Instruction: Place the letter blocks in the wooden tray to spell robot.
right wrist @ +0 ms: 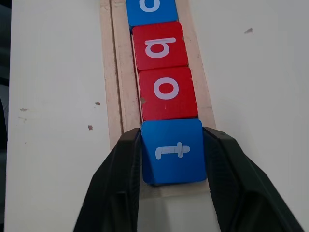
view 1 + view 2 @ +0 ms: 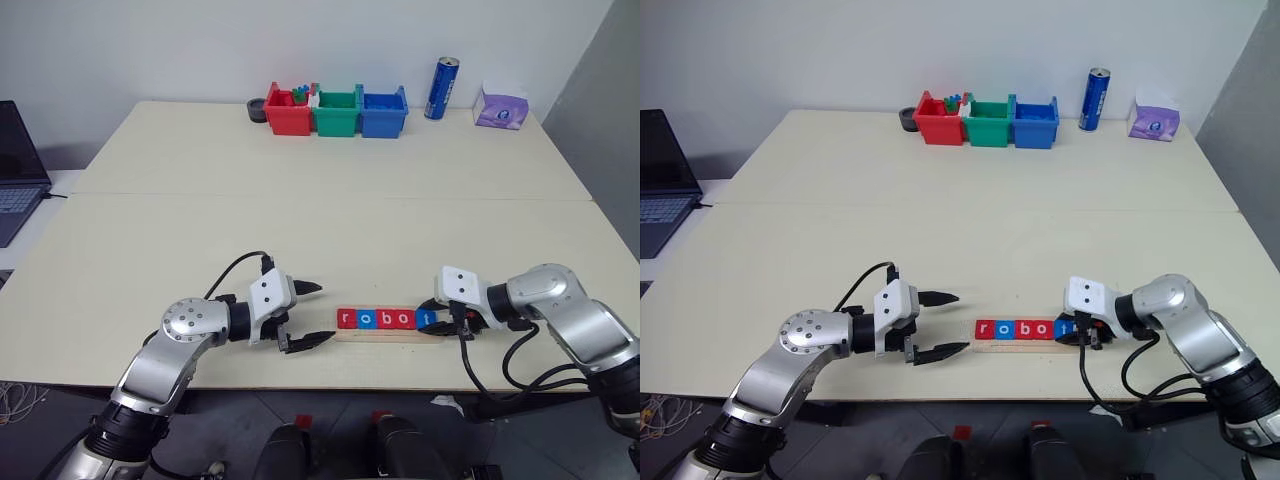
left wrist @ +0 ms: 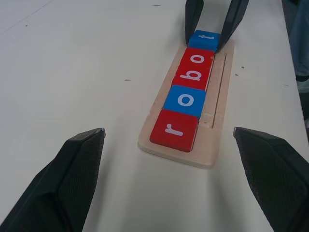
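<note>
The wooden tray (image 2: 380, 336) lies near the table's front edge. It holds five letter blocks in a row reading r o b o t: red r (image 2: 347, 319), blue o (image 2: 366, 319), red b (image 2: 385, 319), red o (image 2: 404, 319), blue t (image 2: 424, 319). My right gripper (image 1: 172, 134) reaches in from the tray's right end, and its fingers (image 1: 120, 183) press both sides of the blue t (image 1: 174, 152), which sits in the groove. Just off the tray's left end, my left gripper (image 2: 325, 312) is wide open and holds nothing, pointing at the red r (image 3: 174, 130).
Red (image 2: 288, 112), green (image 2: 336, 112) and blue (image 2: 383, 112) bins stand at the far edge, with a blue can (image 2: 441, 88) and a purple tissue pack (image 2: 500, 107) to their right. A laptop (image 2: 15, 170) sits at the far left. The table edge runs close in front of the tray.
</note>
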You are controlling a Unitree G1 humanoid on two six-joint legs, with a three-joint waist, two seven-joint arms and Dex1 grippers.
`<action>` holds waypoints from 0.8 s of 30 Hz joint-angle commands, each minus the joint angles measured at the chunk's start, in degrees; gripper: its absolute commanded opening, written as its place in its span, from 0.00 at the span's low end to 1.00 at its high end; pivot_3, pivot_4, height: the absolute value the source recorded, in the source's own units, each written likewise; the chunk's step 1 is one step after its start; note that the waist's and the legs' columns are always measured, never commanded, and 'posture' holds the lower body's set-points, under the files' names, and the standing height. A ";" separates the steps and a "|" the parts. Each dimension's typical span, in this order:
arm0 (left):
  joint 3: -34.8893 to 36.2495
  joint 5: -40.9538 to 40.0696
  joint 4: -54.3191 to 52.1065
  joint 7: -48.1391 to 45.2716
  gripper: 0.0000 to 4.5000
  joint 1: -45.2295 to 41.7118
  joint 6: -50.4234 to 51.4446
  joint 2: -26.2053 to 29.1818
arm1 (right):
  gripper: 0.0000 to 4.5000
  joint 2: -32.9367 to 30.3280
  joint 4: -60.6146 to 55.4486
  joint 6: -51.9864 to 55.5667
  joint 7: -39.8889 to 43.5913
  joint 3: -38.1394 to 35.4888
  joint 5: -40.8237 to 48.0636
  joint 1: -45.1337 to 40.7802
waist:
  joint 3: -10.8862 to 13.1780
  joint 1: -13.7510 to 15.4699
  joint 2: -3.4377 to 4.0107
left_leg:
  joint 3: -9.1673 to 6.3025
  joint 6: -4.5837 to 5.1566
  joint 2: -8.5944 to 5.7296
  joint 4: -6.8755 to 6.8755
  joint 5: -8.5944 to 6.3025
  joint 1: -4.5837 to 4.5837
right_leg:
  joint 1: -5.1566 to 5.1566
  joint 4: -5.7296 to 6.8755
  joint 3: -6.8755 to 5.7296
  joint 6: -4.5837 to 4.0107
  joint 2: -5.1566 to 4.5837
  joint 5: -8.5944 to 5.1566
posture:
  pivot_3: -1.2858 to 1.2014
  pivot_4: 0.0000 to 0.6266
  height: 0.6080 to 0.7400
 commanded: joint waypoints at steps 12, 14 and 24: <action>1.72 -1.03 -2.35 0.58 1.00 0.83 -0.43 0.02 | 1.00 -3.07 -9.01 8.62 -0.54 -11.00 8.82 0.69 | 0.00 0.03 0.00 | -0.03 0.00 0.00 -0.01 0.00 0.00 | 0.00 0.00 -0.02 -0.01 0.00 0.01 | 0.52 0.24 1.00; 2.78 -1.71 -2.05 1.51 1.00 1.15 0.24 -0.44 | 1.00 -4.08 -11.58 10.31 -1.34 -13.85 10.62 4.25 | 0.00 0.10 -0.01 | -0.03 0.00 0.00 -0.01 0.00 -0.01 | 0.00 0.00 -0.02 -0.01 0.00 0.01 | 0.52 0.24 1.00; 12.59 -6.68 2.63 0.70 1.00 0.82 4.79 4.75 | 1.00 -7.86 -13.85 8.74 -2.62 -25.60 14.84 16.34 | 0.00 -0.16 -0.01 | 0.03 0.00 0.00 0.00 0.00 0.07 | 0.03 0.04 0.01 0.20 0.00 -0.09 | 0.52 0.24 1.00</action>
